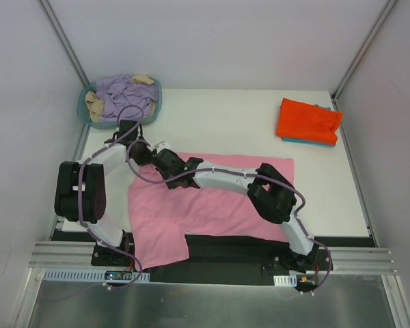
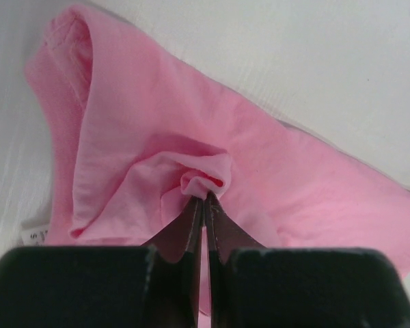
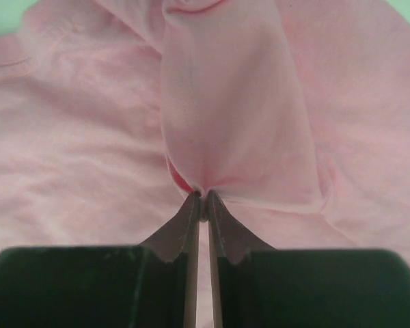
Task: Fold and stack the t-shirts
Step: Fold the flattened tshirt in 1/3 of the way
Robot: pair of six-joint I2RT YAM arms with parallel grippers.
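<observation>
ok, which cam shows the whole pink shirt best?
Top external: the pink t-shirt lies spread, outline mostly visible. Left wrist shows only a bunched fold pinched in the left claw; right wrist the same at the right claw.

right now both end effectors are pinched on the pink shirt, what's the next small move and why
Probably open both and let go. The left end effector and right end effector are each shut on a pucker of the pink shirt, which lies spread flat, and the pinched edge is already folded over.
</observation>
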